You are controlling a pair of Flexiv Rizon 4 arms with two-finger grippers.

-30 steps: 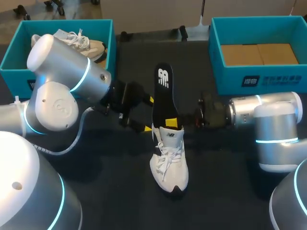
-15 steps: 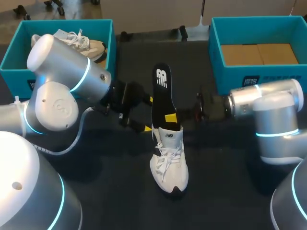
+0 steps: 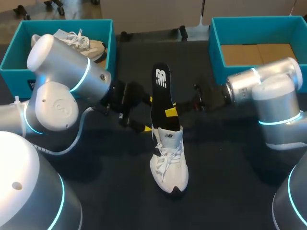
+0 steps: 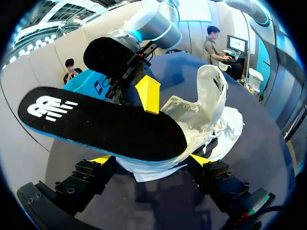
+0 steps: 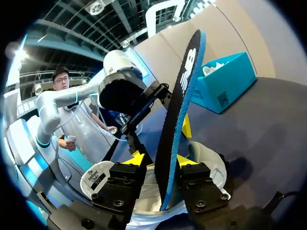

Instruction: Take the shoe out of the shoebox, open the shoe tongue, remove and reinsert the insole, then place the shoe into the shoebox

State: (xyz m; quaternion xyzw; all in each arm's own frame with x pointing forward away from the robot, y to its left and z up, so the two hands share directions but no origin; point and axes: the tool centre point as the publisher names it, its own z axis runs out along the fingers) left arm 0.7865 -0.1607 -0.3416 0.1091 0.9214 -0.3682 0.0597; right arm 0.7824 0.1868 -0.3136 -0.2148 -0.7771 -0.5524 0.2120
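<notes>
Desk (image 3: pixel 105 187): dark surface carrying all items. Shoe (image 3: pixel 169 165): white lace-up sneaker, upright on its sole near the middle of the desk, toe toward the near edge, heel toward the far side; in the left wrist view the shoe (image 4: pixel 211 120) shows its tongue (image 4: pixel 214 88) raised well clear of the opening. Insole (image 3: pixel 162 88): black on top with a blue rim, its lower end seated in the shoe's opening and the rest rising out over the heel toward the far side. Left tool (image 3: pixel 148 114): enters from the left and sits at the heel; in its own view the left tool (image 4: pixel 149 160) has its two yellow tips against opposite sides of the heel, gripping the shoe, with the insole (image 4: pixel 96 122) lying across above them. Right tool (image 3: pixel 171 112): enters from the right; in its own view the right tool (image 5: pixel 161 160) has the insole (image 5: pixel 180 110) standing edge-on between its fingers, pinched on both faces just above the shoe (image 5: pixel 204 163). Left shoebox (image 3: pixel 14 60): teal, far left corner, holding a second pale shoe (image 3: pixel 84 43). Right shoebox (image 3: pixel 249 74): teal, far right, brown cardboard floor showing.
</notes>
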